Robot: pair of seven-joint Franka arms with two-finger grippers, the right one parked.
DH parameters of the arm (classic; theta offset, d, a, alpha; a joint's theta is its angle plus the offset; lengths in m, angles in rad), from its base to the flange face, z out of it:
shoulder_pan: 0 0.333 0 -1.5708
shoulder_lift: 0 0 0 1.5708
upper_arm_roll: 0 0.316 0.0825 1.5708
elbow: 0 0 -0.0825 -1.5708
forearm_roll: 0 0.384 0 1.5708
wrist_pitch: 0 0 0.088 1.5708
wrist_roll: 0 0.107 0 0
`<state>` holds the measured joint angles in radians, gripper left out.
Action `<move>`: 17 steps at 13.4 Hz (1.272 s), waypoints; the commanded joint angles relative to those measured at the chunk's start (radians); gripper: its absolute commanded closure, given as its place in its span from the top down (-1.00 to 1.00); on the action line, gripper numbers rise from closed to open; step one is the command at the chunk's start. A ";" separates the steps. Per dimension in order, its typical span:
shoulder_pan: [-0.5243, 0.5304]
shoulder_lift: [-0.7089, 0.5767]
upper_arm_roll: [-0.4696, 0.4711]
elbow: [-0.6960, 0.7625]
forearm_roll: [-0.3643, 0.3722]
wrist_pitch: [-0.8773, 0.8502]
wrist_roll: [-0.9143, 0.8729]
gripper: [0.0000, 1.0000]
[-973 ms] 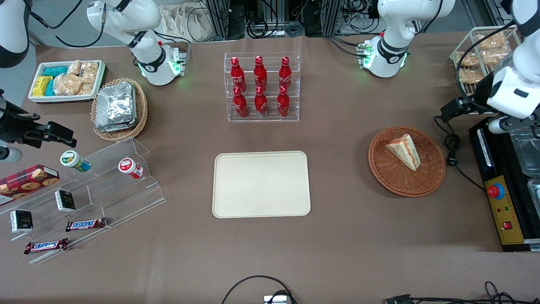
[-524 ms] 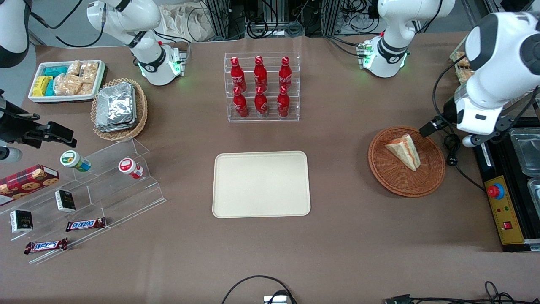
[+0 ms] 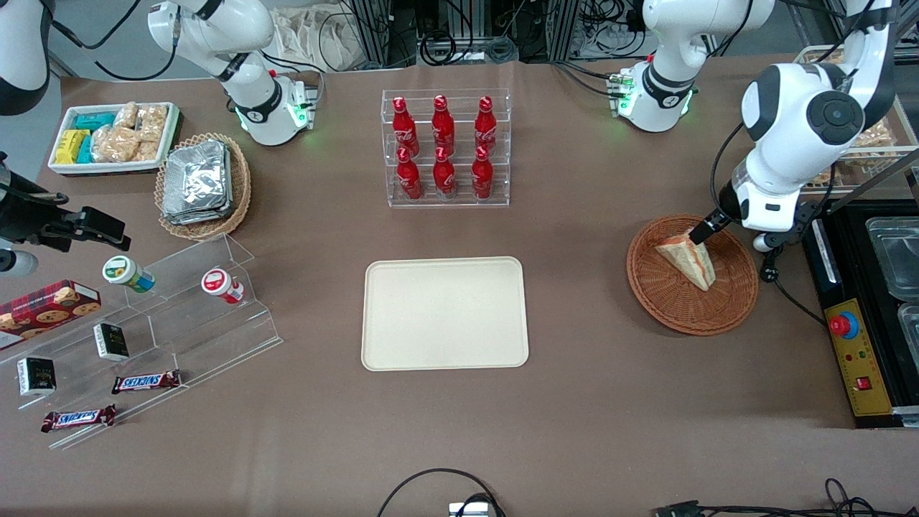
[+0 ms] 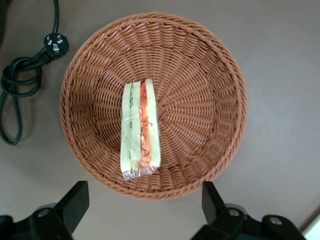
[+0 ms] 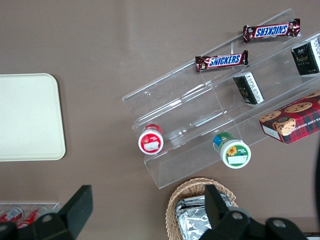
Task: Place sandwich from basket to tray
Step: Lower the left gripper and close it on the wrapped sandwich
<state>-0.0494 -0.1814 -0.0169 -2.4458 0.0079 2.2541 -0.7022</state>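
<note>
Left wrist view looks straight down into the basket (image 4: 152,105), where the sandwich (image 4: 140,131) lies on the weave with its layered cut edge facing up at the hand (image 4: 145,207). The hand is spread wide and holds nothing — its two fingers (image 4: 75,202) stand apart, one to each side of the wedge's wrapped end, hovering above the basket's rim.

In the front view the hand (image 3: 702,231) hangs over the sandwich's (image 3: 689,260) tip, at the basket's (image 3: 692,274) edge nearer the arm's base; the tray (image 3: 445,314) lies well apart on the surface, toward the parked arm's end.

The step in hand looks like the descent to grasp. It would go best if the hand first shifts to sit over the wedge's middle rather than its end, then drops so the fingers close across the two bread faces — gently, since soft bread will likely squash.
</note>
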 commanded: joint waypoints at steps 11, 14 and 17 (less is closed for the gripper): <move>0.031 0.184 -0.009 -0.124 -0.009 0.352 -0.168 1.00; 0.025 0.224 -0.009 -0.130 -0.009 0.406 -0.181 1.00; 0.016 0.232 -0.009 -0.136 -0.009 0.414 -0.189 0.88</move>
<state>-0.0239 0.0545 -0.0249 -2.5600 0.0003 2.6324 -0.8609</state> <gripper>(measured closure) 0.004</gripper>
